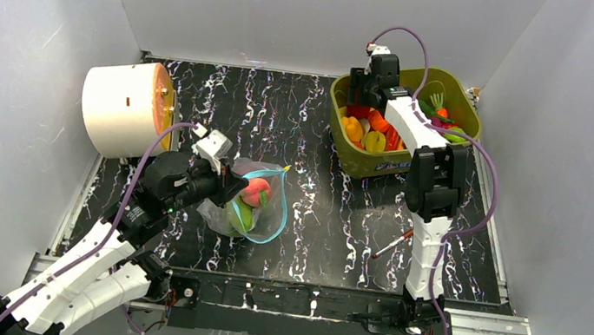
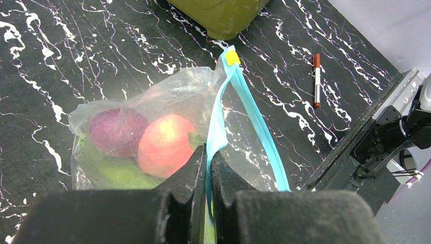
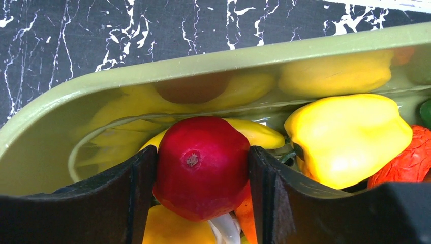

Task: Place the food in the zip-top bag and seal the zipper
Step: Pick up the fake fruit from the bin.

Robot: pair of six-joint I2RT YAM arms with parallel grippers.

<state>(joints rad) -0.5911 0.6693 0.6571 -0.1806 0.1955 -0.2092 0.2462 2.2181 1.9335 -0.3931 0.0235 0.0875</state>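
Black white-veined surface (image 1: 312, 222) carries the zip-top bag (image 1: 225, 214) at near left. Its mouth gapes rightward, and the zipper (image 2: 223, 117) runs roughly near to far, with the yellow slider (image 2: 232, 57) at the far end. Left claw (image 2: 207, 152) is pinched tight on one lip of that strip, a sensible hold since the film looks floppy and slick and the strip stiffer. Toy food (image 2: 165, 145) lies inside. Right claw (image 3: 201, 157), in the olive-green tub (image 3: 152, 66), presses both sides of a round red fruit (image 3: 201, 178). Light, hard and smooth, it probably needs gripping across its widest part.
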